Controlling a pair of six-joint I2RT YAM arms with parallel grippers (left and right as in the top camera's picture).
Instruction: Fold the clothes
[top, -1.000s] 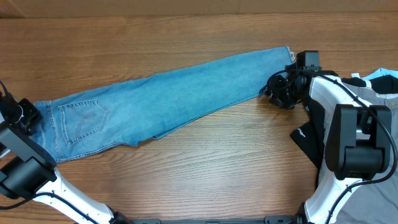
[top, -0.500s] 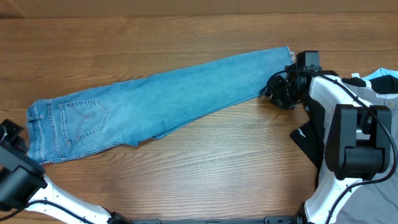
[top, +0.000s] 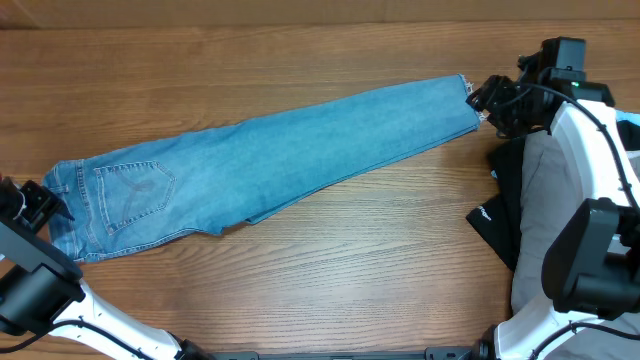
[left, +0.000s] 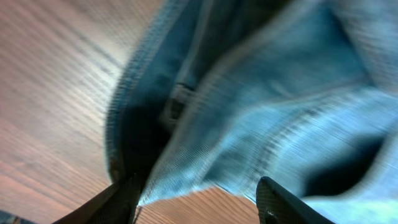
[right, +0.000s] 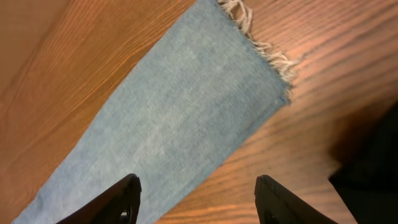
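The clothes are a pair of light-blue jeans (top: 270, 155) lying flat and slantwise on the wooden table, waist at the left, frayed ankle hem (right: 264, 46) at the upper right. A stitched back pocket (top: 130, 190) faces up. My left gripper (top: 45, 200) sits at the waistband edge; in the blurred left wrist view it (left: 199, 199) is open, with rumpled denim (left: 261, 112) just beyond its fingertips and bare wood between them. My right gripper (top: 490, 100) hovers beside the hem; the right wrist view shows it (right: 199, 196) open over the leg's edge, holding nothing.
A heap of other garments lies at the right, under my right arm: a black one (top: 505, 215), a grey one (top: 555, 180) and a pale blue one (top: 628, 130). Bare wood table (top: 350, 270) stretches in front of and behind the jeans.
The left gripper tugged the waistband slightly leftward, then opened. The right gripper moved up and to the right, from beside the leg's lower edge to the hem, opening a little wider.
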